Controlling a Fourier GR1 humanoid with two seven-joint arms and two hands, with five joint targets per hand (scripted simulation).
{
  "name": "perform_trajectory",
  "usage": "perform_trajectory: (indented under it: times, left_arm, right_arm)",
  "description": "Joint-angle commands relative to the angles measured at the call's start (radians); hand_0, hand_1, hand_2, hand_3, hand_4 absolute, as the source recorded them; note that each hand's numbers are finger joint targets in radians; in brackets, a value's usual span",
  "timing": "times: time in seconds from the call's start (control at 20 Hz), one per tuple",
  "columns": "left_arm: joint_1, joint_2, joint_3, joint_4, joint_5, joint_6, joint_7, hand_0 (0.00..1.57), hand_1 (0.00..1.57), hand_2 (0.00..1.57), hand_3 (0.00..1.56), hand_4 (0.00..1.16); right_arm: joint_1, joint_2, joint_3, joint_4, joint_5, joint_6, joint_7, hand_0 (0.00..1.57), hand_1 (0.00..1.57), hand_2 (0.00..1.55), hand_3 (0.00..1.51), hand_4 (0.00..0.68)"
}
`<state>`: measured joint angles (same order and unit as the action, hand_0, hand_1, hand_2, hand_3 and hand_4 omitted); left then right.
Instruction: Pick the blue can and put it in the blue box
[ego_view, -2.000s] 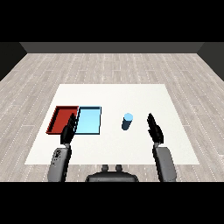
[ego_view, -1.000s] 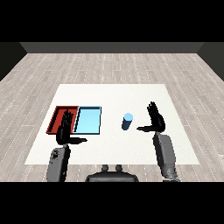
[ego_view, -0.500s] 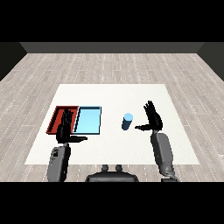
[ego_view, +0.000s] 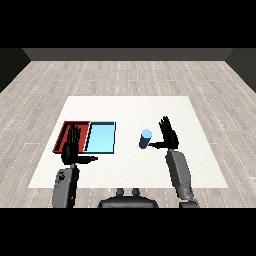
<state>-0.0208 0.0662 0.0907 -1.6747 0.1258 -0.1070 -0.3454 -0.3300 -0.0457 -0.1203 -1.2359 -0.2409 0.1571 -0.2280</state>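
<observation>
Right hand (ego_view: 169, 136): fingers spread, holding nothing, thumb reaching toward blue can (ego_view: 145, 138) just to its left.
Contact: probably none yet.
Advice: slide left, then curl round it.
Left hand (ego_view: 73, 148): open, idle.

Upright blue can (ego_view: 145, 139) stands right of the light blue tray (ego_view: 100, 137).

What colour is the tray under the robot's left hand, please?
Red tray, seen in the head view, under the left hand.

Can (ego_view: 145, 138) standing on the table (ego_view: 130, 107) just left of the right hand (ego_view: 169, 136) fingers (ego_view: 163, 124), two trays side by side further left, left hand (ego_view: 71, 149) fingers (ego_view: 75, 133) over the outer tray (ego_view: 63, 136), inner tray (ego_view: 102, 138) just right of them.
</observation>
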Motion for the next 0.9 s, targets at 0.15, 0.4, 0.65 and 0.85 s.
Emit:
perform_trajectory:
  times: [0.15, 0.4, 0.65, 0.85]
  left_arm:
    - [0.019, 0.013, 0.014, 0.016, 0.004, -0.02, -0.029, 0.0, 0.0, 0.0, 0.0, 0.0]
    - [0.0, -0.019, -0.029, -0.017, -0.015, 0.012, 0.018, 0.0, 0.0, 0.0, 0.0, 0.0]
    - [-0.03, -0.005, 0.016, 0.007, -0.001, 0.021, -0.003, 0.0, 0.0, 0.0, 0.0, 0.0]
    - [0.037, -0.002, 0.004, -0.034, 0.001, -0.004, -0.001, 0.0, 0.0, 0.0, 0.0, 0.0]
  right_arm:
    - [-0.03, 0.019, 0.0, 0.15, -0.016, 0.01, -0.098, 0.0, 0.0, 0.0, 0.0, 0.0]
    - [-0.029, 0.045, 0.056, 0.157, -0.061, -0.059, -0.096, 0.0, 0.0, 0.0, 0.0, 0.0]
    - [-0.023, 0.045, 0.067, 0.25, -0.019, -0.037, -0.176, 0.0, 0.0, 0.0, 0.0, 0.0]
    - [-0.059, 0.045, 0.107, 0.22, -0.084, -0.095, -0.099, 0.0, 0.0, 0.0, 0.0, 0.0]
